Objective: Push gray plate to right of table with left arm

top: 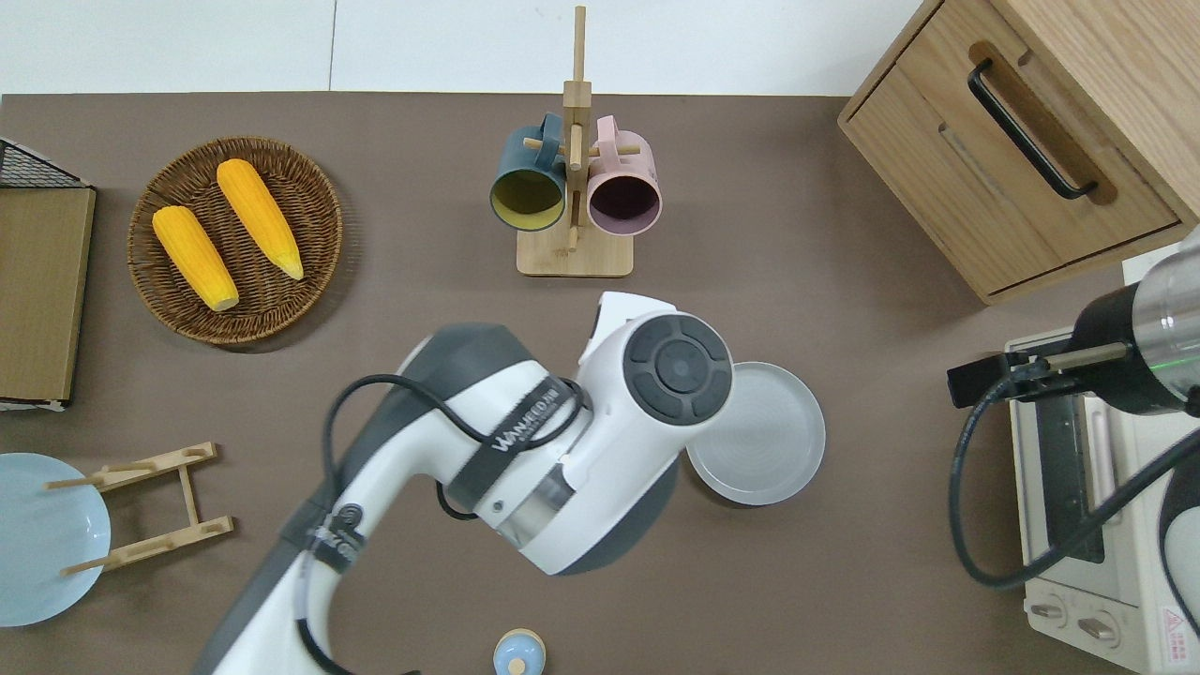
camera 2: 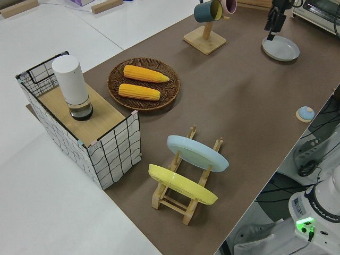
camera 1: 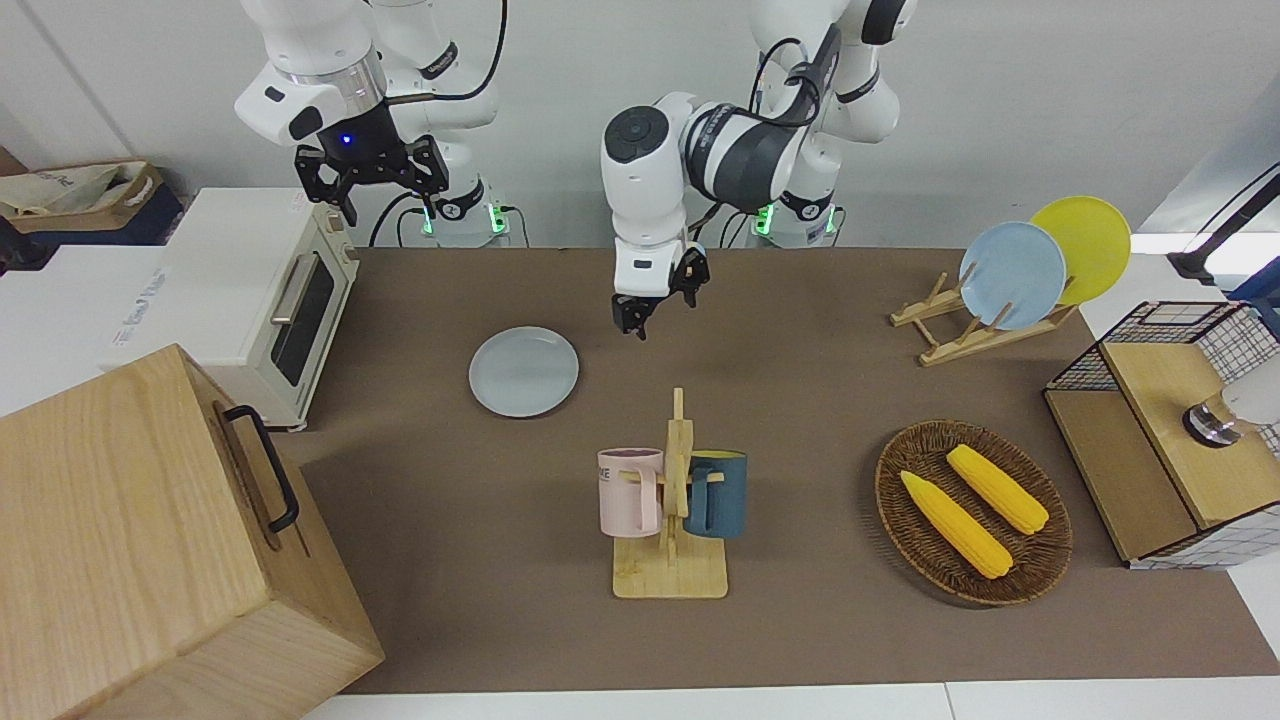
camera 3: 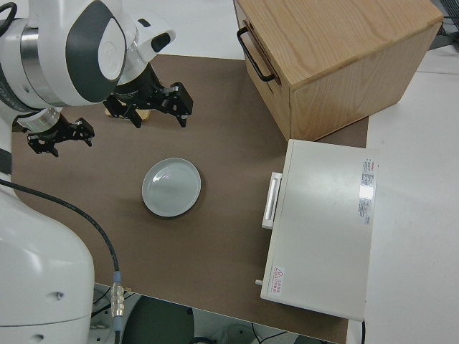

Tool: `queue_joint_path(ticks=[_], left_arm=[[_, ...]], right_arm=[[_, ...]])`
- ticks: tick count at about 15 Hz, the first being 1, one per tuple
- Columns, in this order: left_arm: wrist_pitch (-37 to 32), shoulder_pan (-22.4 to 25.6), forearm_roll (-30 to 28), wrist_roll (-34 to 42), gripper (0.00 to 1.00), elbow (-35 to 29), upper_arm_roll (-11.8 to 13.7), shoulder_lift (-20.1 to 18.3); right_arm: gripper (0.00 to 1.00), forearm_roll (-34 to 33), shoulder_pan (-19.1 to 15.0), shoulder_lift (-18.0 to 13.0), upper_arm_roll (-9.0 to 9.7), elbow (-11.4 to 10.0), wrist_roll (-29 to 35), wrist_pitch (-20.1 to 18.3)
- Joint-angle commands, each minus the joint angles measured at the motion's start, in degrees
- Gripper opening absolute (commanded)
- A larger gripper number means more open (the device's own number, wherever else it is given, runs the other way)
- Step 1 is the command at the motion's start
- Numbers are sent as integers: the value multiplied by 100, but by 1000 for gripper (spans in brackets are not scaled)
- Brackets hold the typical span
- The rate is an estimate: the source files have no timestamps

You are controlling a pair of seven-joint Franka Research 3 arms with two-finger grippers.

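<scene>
The gray plate (camera 1: 524,371) lies flat on the brown table (camera 1: 800,400), near the toaster oven; it also shows in the overhead view (top: 769,441), left side view (camera 2: 280,49) and right side view (camera 3: 171,187). My left gripper (camera 1: 632,325) is open and empty. It hangs in the air over bare table beside the plate, toward the left arm's end, and is apart from the plate. It shows small in the left side view (camera 2: 269,33) and right side view (camera 3: 57,140). In the overhead view the arm hides it. The right arm is parked, its gripper (camera 1: 372,195) open.
A mug rack (camera 1: 672,500) with a pink and a blue mug stands farther from the robots than the plate. Also on the table: a toaster oven (camera 1: 270,300), a wooden cabinet (camera 1: 150,540), a corn basket (camera 1: 972,512), a plate rack (camera 1: 960,330), a wire crate (camera 1: 1170,430) and a small blue bell (camera 1: 689,257).
</scene>
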Motion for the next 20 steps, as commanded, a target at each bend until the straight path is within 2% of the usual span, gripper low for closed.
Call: queue_joint_path(ticks=[1, 4, 10, 17, 20], left_arm=[[-662, 576, -163, 1463, 995, 527, -22, -188], [-1005, 1094, -435, 2545, 995, 519, -4, -592], [-1463, 2308, -523, 4988, 991, 528, -4, -1269], [-1840, 3485, -541, 6844, 993, 484, 22, -1674], [-1867, 3724, -541, 7162, 995, 405, 22, -1727]], right_arm=[[983, 59, -115, -17, 77, 46, 14, -85], [983, 59, -115, -17, 77, 46, 14, -85], [983, 59, -115, -17, 86, 46, 5, -85], [983, 59, -115, -17, 77, 46, 14, -85], [983, 59, -115, -17, 77, 46, 5, -85]])
